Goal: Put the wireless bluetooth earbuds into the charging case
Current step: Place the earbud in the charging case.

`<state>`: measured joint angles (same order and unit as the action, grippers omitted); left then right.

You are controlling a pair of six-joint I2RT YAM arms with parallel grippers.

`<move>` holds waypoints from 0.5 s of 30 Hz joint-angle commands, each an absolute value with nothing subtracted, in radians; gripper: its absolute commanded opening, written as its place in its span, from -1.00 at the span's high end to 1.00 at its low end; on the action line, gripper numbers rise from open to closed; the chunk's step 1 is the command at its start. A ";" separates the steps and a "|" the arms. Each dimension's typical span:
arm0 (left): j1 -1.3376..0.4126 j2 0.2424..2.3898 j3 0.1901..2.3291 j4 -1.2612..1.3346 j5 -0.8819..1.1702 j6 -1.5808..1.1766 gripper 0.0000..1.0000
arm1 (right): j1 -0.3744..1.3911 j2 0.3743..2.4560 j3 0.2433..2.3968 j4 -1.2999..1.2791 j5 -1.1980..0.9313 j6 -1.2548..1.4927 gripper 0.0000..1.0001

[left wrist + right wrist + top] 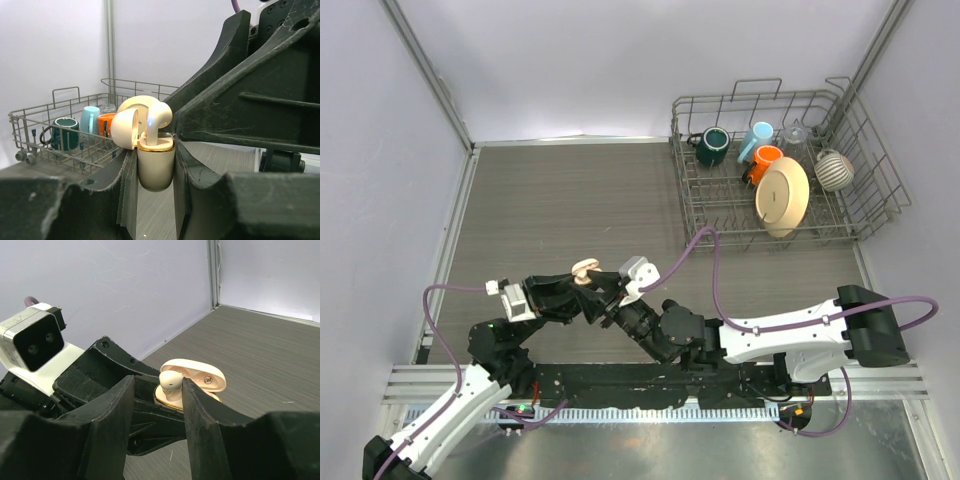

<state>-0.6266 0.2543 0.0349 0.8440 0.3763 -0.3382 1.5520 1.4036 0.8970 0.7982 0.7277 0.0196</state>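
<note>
The left hand [156,161] clamps the open charging case [156,175] while the right hand [159,390] opens beside one earbud [170,381], standing in it; the other earbuds are unseen.

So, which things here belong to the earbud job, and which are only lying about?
Job: charging case, open; earbud standing in it; left fingers clamping the case; right fingers beside the earbud.
Lying about: dish rack with green mug, blue cup, orange cup, plate.

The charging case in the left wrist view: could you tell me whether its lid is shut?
No, the lid of the charging case is swung open to the side, and an earbud stands in the opening.
</note>
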 commanded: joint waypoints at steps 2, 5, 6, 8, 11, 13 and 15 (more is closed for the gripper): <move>-0.627 0.255 0.023 0.931 0.397 -0.347 0.99 | 1.560 1.345 0.949 0.756 0.692 0.052 -0.04; -0.627 0.253 0.021 0.931 0.396 -0.345 0.99 | 1.557 1.327 0.965 0.750 0.686 0.054 -0.11; -0.627 0.253 0.021 0.930 0.397 -0.347 1.00 | 1.557 1.322 0.969 0.749 0.686 0.057 -0.11; -0.627 0.253 0.020 0.930 0.396 -0.347 1.00 | 1.555 1.310 0.973 0.752 0.677 0.055 -0.13; -0.627 0.253 0.020 0.930 0.400 -0.350 0.99 | 1.552 1.286 0.983 0.750 0.663 0.052 -0.17; -0.627 0.252 0.020 0.930 0.397 -0.348 1.00 | 1.551 1.273 0.988 0.750 0.658 0.049 -0.18; -0.626 0.252 0.020 0.930 0.397 -0.348 0.99 | 1.551 1.266 0.997 0.746 0.644 0.049 -0.19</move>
